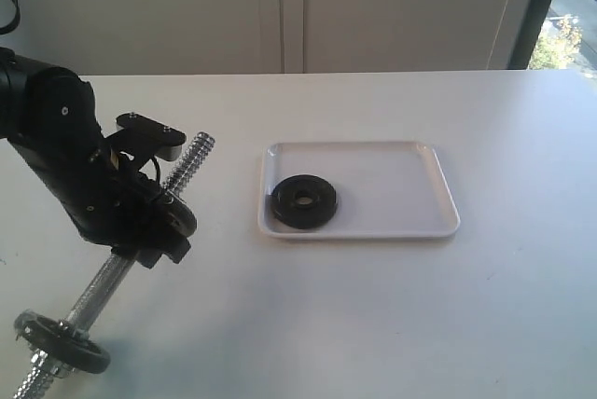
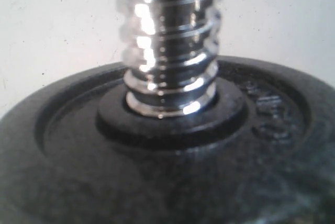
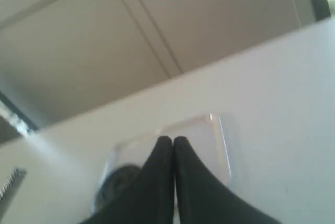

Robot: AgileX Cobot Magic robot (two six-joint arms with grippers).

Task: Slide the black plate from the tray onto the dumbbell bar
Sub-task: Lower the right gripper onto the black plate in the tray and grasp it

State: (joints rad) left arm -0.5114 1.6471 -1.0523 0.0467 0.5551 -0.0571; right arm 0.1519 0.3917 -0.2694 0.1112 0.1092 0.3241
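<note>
Looking across the white counter (image 1: 373, 324), we are seeing the black plate (image 1: 303, 200) lying flat in the white tray (image 1: 396, 180), at its left end in the exterior view and close to the near rim. The plate is showing a deep black round face with a raised outer rim, a raised ring around the centre hole and a sunken band between them. We are finding the left pincer (image 1: 149, 217) clamped on the shiny bar (image 1: 191, 161), which is tilting with its threaded end pointing up, near the tray but apart from it. A greyer disc (image 1: 65, 348) is sitting on the bar's lower end. The right pincer (image 3: 173, 143) is hanging over the counter with its two dark fingers pressed together, gripping nothing, and the tray is showing blurred beyond them.
</note>
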